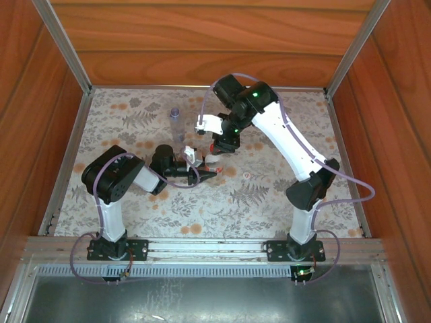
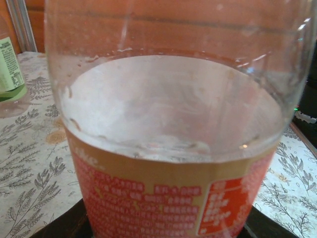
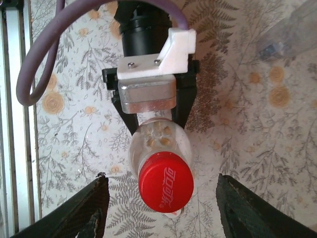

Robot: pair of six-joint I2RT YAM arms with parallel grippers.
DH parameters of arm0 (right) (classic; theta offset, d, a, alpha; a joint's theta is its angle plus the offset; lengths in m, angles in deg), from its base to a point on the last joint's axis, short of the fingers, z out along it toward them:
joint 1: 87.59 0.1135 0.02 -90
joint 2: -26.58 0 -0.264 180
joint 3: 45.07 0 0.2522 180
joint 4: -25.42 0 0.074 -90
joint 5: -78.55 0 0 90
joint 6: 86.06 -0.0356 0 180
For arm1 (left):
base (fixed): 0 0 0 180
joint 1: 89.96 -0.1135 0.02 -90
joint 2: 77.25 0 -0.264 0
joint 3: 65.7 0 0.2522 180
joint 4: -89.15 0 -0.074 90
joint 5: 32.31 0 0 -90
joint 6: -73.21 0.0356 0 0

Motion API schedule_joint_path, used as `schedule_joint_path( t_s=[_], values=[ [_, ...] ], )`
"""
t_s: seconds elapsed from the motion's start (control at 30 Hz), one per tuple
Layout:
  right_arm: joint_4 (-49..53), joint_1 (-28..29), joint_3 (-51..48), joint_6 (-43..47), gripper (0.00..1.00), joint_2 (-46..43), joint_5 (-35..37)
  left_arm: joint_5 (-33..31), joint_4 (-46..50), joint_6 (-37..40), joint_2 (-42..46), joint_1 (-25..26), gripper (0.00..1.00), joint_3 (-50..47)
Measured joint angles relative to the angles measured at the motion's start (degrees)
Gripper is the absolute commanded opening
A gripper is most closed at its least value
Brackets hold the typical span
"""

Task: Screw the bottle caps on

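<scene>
Red cap (image 3: pixel 166 182): I see it sitting on the neck of the red-labelled bottle (image 2: pixel 168 188), its top with white script turned toward the right wrist camera.
Red-labelled bottle: it is held off-centre on the desk (image 1: pixel 283 195), a little left of the middle, in the left arm's grip. The clear upper body shows above the red-and-white label in the left wrist view.
Left jaws: clamped on the labelled part of the red-labelled bottle, well below the cap. One black jaw presses each side in the right wrist view.
Right jaws: apart, one on each side of the red cap with a gap showing on both sides. I see them touching neither cap nor bottle.
Arms: from above, the right arm (image 1: pixel 289 145) reaches over from the right and bends down onto the spot where the left arm (image 1: pixel 118 178) holds the bottle.
Green-labelled bottle (image 2: pixel 9 67): it stands on the desk at the left edge of the left wrist view, apart from the held bottle.
Bluish bottle (image 1: pixel 175 124): upright on the desk, behind the left jaws and well apart from them.
Small pale round thing (image 1: pixel 246 175): it lies on the desk just right of the held bottle. It may be another cap, but it is too small for me to tell.
Desk cover: a floral cloth with ferns and orange blooms.
</scene>
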Motion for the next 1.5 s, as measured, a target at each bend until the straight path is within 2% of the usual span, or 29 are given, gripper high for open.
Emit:
schedule_joint_path(
  t_s=[0.2,0.57,1.0,1.37,1.5],
  values=[
    [2.1,0.0,0.6,1.0,0.52,0.8,-0.2,0.9,0.1,0.0,0.0,-0.4,0.48,0.0],
    [2.7,0.0,1.0,0.9,0.49,1.9,-0.3,0.9,0.1,0.0,0.0,-0.4,0.48,0.0],
    [2.7,0.1,1.7,0.8,0.33,3.4,-0.4,1.2,0.2,0.0,0.0,-0.4,0.48,0.0],
    [2.6,0.1,1.7,0.3,0.31,3.4,-0.3,1.0,0.2,0.0,0.0,-0.4,0.48,0.0],
    [1.9,0.3,1.7,-2.7,0.30,3.4,1.0,-1.2,0.0,-0.7,0.0,-0.3,0.47,0.0]
  ],
)
